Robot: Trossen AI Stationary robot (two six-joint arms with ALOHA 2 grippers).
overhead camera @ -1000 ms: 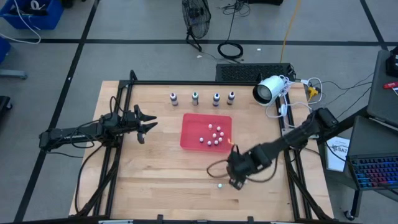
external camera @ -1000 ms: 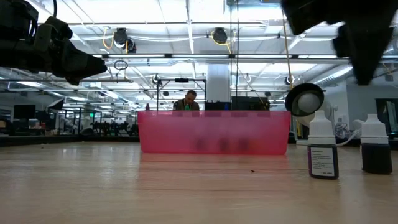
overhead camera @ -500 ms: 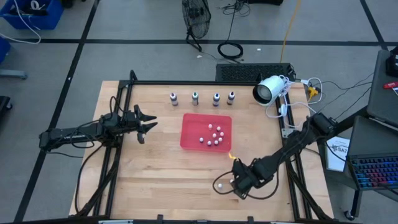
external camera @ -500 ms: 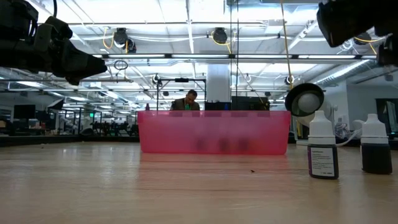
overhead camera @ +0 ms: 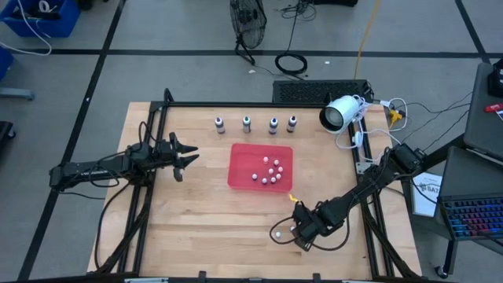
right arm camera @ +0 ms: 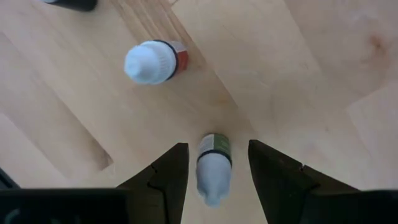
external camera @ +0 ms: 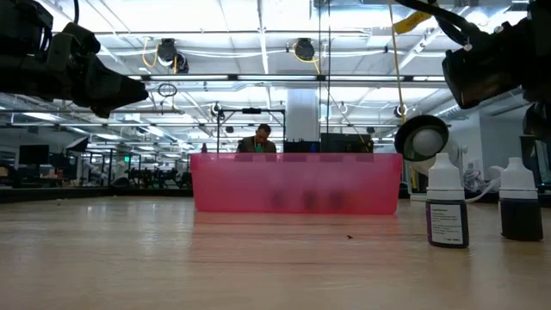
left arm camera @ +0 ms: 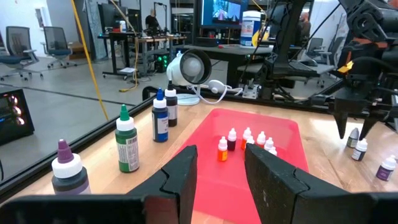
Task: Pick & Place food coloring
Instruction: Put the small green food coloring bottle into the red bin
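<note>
From where I stand, the job looks partly done. The red tray sits mid-tabletop and already holds several small white-capped food coloring bottles, clustered toward its right side. At least 2 more of the same small kind are outside it, on the bare wood near the front right.

The right hand is down low over that spot. Its wrist camera shows its 2 fingers standing moderately apart with the green-banded bottle between them. A sliver of wood shows on each side, so I judge it straddled but not yet gripped. The red-banded bottle stands near it, apart from the fingers.

The left hand waits above the tabletop's left side, level with the tray. Its fingers are a narrow gap apart and hold nothing.

A row of 4 taller bottles stands upright along the far edge, behind the tray, untouched.

If the tray is the goal, what seems left is to close on the green-banded bottle, carry it over, then deal with the red-banded one. Whether the 4 taller bottles also belong in the tray I cannot tell.
</note>
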